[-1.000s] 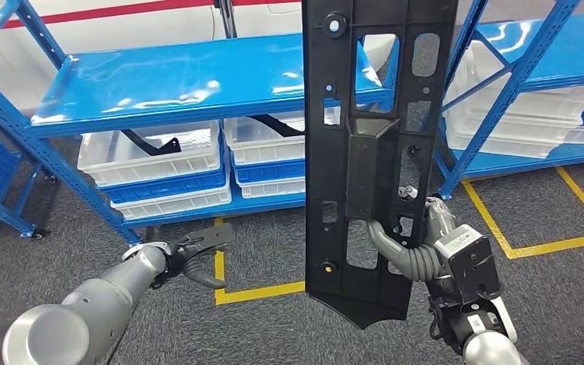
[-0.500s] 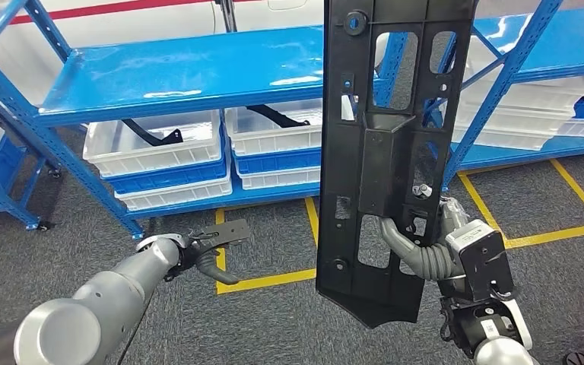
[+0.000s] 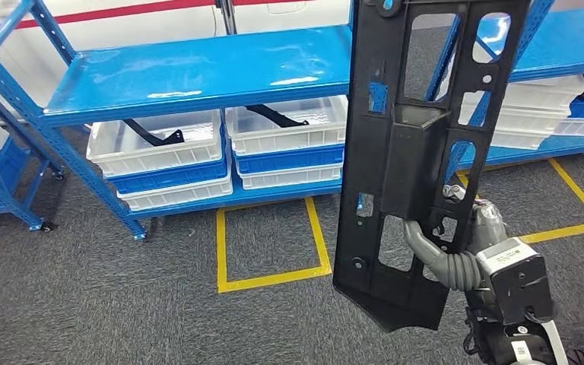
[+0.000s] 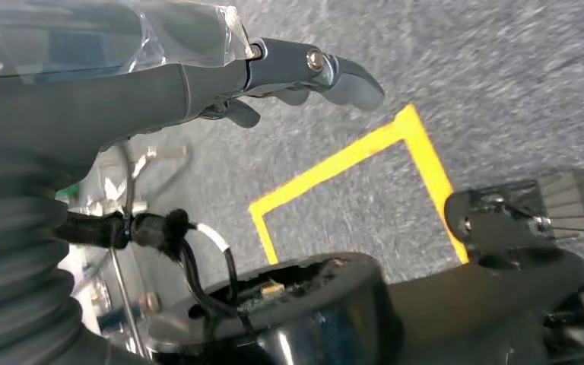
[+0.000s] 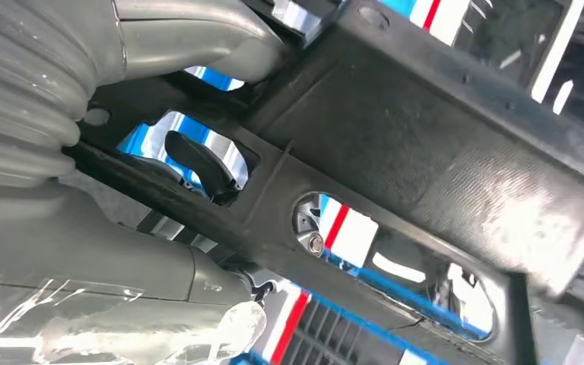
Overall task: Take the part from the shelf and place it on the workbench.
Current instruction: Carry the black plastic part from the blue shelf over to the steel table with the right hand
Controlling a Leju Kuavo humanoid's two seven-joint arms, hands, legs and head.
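Already lifted, part off the shelf.
Gripped upright by right hand (image 3: 456, 255): part (image 3: 418, 152), long axis vertical; left hand (image 4: 304, 76) empty, fingers apart.

The part (image 3: 418, 152) looks like matt black moulded plastic with a faintly grainy face. The shelf (image 3: 190, 72) is glossy blue painted metal. The floor (image 3: 122, 304) is rough grey carpet.
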